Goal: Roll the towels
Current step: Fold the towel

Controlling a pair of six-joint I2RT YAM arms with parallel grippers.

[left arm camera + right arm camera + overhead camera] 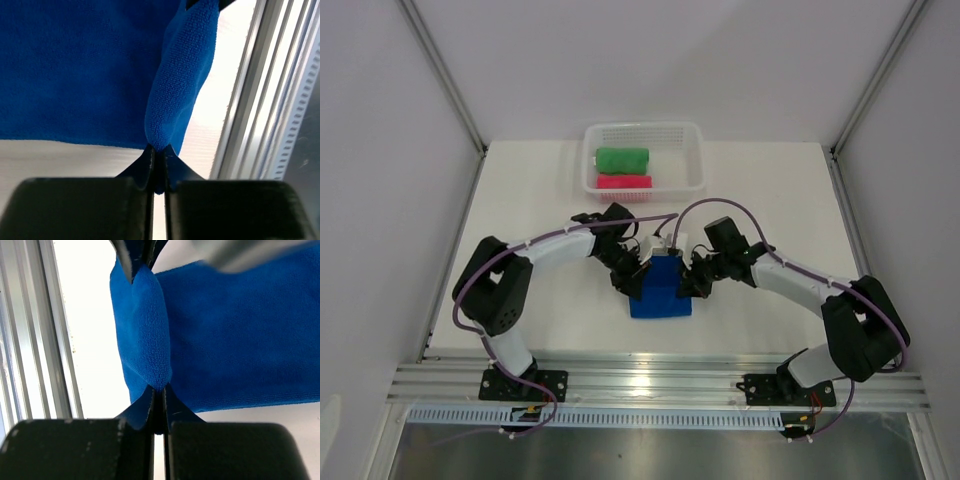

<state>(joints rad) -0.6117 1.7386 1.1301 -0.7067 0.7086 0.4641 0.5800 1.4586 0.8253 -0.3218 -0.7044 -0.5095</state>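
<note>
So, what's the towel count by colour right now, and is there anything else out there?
Green towel: 1, rolled, in the basket
Pink towel: 1, rolled, in the basket
Blue towel: 1, outside the basket, pinched by the left pincer and the right pincer
Basket: 1
Total: 4 (3 towels)

Right pincer (158, 395) pinching fold of blue towel (240, 335), table (90, 330) beneath.

Left gripper (636, 277) and right gripper (689, 284) face each other, the royal blue cloth towel (660, 298) they pinch filling the gap between. Bare white table (540, 210) lies open outside each claw; a white plastic mesh basket (694, 155) stands ahead, a silver metal rail (660, 378) behind.
</note>
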